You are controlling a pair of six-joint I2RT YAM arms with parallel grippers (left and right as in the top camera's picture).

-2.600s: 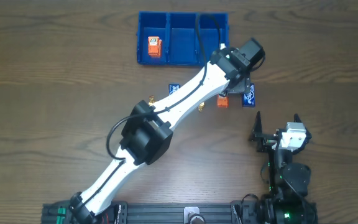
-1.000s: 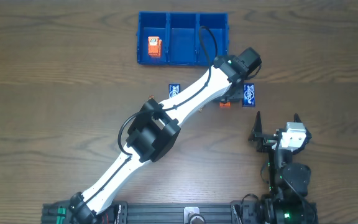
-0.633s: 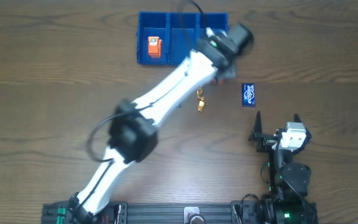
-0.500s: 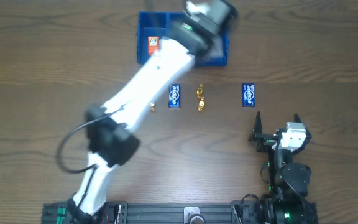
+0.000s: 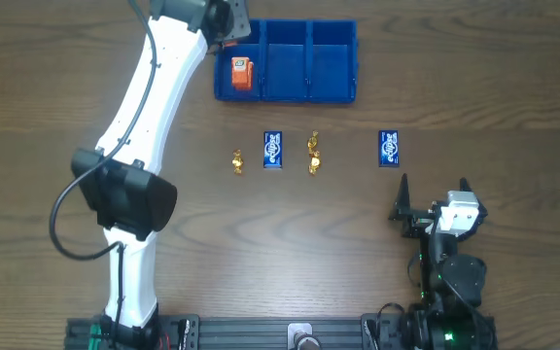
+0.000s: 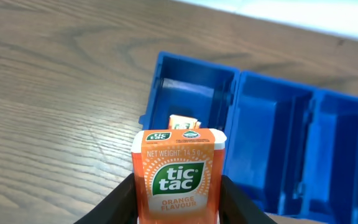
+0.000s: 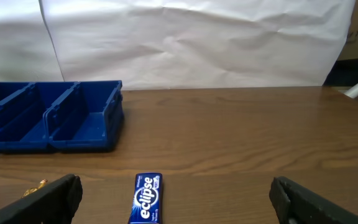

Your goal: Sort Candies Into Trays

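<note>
My left gripper [image 5: 224, 24] is shut on an orange candy box [image 6: 179, 171], held upright just off the left end of the blue three-compartment tray [image 5: 331, 58]. The tray's left compartment [image 6: 194, 102] holds another orange box [image 5: 241, 73]. On the table lie two blue mint packs [image 5: 273, 149] [image 5: 389, 148] and three gold wrapped candies [image 5: 238, 161] [image 5: 313, 154]. My right gripper [image 5: 434, 190] stands open near the table's front right, with the right-hand blue pack [image 7: 146, 205] lying just beyond it.
The tray's middle and right compartments [image 7: 86, 118] hold nothing. A white sheet [image 7: 191, 37] hangs behind the table's far edge. Bare wood lies left and right of the row of candies.
My left arm took the orange box from beside the right blue pack, lifted it and swung it up and left to the tray's left end. The right arm has stayed still.
</note>
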